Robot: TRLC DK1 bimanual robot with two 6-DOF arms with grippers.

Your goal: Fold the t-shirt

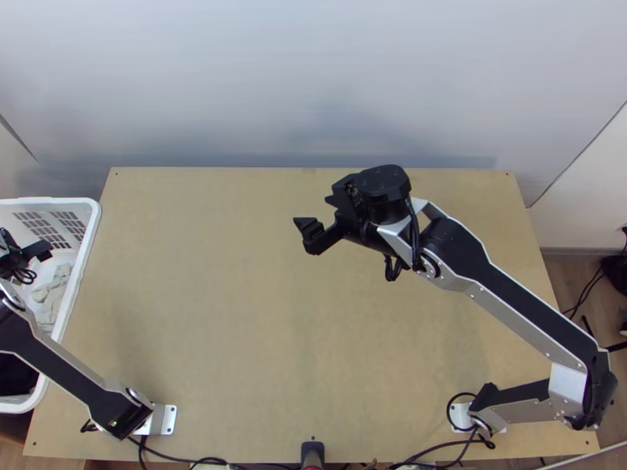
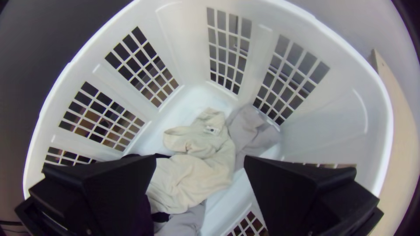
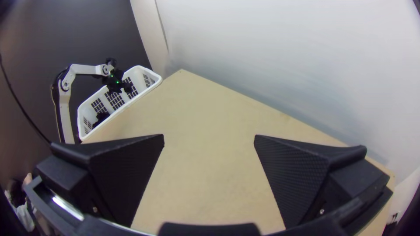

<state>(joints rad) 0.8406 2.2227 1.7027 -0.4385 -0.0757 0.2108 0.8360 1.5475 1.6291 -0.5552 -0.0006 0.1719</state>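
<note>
we take bunched cream garment [image 2: 188, 177] as target: inside white basket [image 2: 326, 120], top-view five o'clock of nearer left gripper [image 2: 200, 158]. both grippers released; right gripper [image 3: 209, 137] over table [image 1: 235, 313].

Even, diffuse light casts soft shadows on the wall [image 1: 235, 78] just beyond the table [image 1: 219, 313]; the wrist views bend straight edges, with darkened corners.
</note>
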